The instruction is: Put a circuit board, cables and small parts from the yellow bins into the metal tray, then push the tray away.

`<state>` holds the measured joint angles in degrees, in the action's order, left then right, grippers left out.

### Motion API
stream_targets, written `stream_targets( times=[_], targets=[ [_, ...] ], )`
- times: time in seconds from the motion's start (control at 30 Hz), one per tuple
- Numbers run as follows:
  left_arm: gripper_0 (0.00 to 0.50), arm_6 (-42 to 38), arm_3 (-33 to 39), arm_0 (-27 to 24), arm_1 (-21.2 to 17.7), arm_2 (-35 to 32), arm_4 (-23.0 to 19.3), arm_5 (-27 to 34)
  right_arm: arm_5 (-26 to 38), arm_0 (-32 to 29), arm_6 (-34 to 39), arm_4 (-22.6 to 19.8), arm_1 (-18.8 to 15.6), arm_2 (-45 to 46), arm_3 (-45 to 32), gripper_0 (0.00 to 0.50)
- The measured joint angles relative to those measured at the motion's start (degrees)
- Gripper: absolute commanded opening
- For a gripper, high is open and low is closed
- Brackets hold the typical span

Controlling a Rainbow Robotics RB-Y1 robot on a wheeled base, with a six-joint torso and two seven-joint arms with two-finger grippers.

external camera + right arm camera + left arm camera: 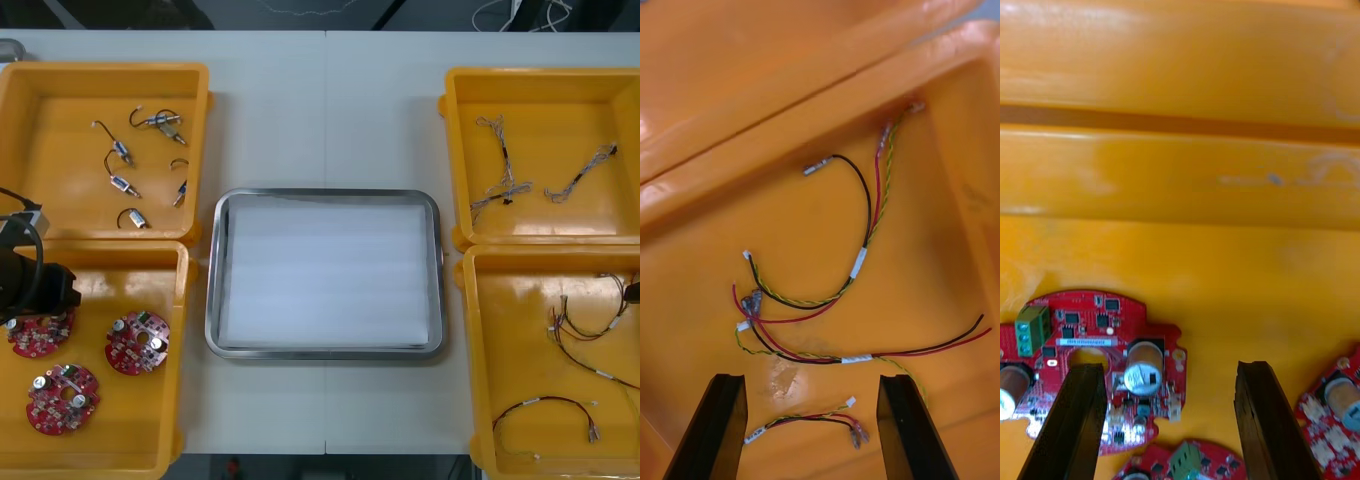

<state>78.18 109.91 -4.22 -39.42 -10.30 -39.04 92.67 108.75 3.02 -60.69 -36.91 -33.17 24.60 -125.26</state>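
light counter [320, 110] seen from steeply above, with a tray [325, 196] at its middle, white inside and with nothing in it. left claw [1169, 371] hangs with its fingers spread over the board bin [120, 430] at the counter's near-left corner, where three round red boards [138, 342] lie flat, parts side up. the nearest board [1094, 352] sits partly under one finger. it should be light and stiff but delicate on top: tall cans and a green block stand proud, so the bare rim looks the safest hold. being round, it has no real long axis; its green block sits out beyond that same finger. right claw [811, 382], also spread wide, hangs over the cable bin [510, 340] at the near-right corner, above red, yellow and black cables [857, 262]. the short cable [805, 421] runs from one finger across to the other, so the fingers would close along its length; i judge a turn of the wrist is wanted. it looks limp and light, best pinched mid-length.
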Motion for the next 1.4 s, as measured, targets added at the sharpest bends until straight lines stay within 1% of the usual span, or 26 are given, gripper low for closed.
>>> stream_targets(
  times=[0.07, 0.13, 0.5, 0.57, 0.6, 0.63, 0.67, 0.9, 0.97, 1.1, 1.37, 1.4],
  targets=[
    [0.500, 0.0, -0.9, 0.0, 0.0, 0.5, 0.2, -1.0, -1.9, -0.4, 4.9, 0.0, 0.4, 0.0, 1.0, 0.500],
    [0.500, 0.0, -1.6, 0.0, 0.0, 1.1, 0.5, -1.4, -3.8, -0.8, 8.3, 0.1, 0.7, -0.1, 2.1, 0.500],
    [0.500, 0.0, -3.9, 0.0, 0.0, 3.1, 1.3, -2.8, -15.6, -2.2, 9.6, 1.3, 1.0, -2.8, 10.0, 0.500],
    [0.442, 0.0, -4.1, 0.1, 0.0, 3.3, 1.3, -3.4, -17.6, -2.6, 9.6, 1.6, 1.0, -3.4, 11.6, 0.500],
    [0.323, 0.0, -4.1, 0.2, 0.0, 3.4, 1.3, -3.9, -18.4, -2.7, 9.6, 1.7, 1.0, -3.7, 12.4, 0.500],
    [0.099, 0.0, -4.1, 0.3, 0.0, 3.5, 1.4, -4.3, -19.2, -2.7, 9.6, 1.8, 1.0, -4.1, 13.1, 0.500],
    [0.003, 0.0, -4.1, 0.5, 0.0, 3.6, 1.4, -4.7, -19.9, -2.8, 9.6, 1.9, 1.0, -4.5, 13.7, 0.500],
    [0.000, 0.0, -4.1, 0.9, 0.0, 3.6, 1.6, -5.2, -24.2, -3.2, 9.8, 2.7, 1.1, -7.0, 17.6, 0.500],
    [0.000, 0.0, -3.8, 0.8, 0.0, 3.6, 1.6, -4.4, -25.2, -3.5, 10.1, 2.8, 1.1, -7.6, 18.4, 0.500],
    [0.000, 0.0, -1.3, 0.8, 0.0, 2.8, 1.6, 0.7, -26.6, -4.1, 12.3, 2.9, 1.2, -8.7, 19.9, 0.500],
    [0.000, 0.0, 8.6, 0.3, 0.0, -0.7, 1.5, 12.2, -27.1, -5.2, 12.9, 2.9, 1.3, -9.2, 20.3, 0.500],
    [0.000, 0.0, 9.8, 0.0, 0.0, -0.8, 1.5, 13.6, -27.1, -5.2, 12.9, 2.9, 1.3, -9.2, 20.3, 0.394]
  ],
)
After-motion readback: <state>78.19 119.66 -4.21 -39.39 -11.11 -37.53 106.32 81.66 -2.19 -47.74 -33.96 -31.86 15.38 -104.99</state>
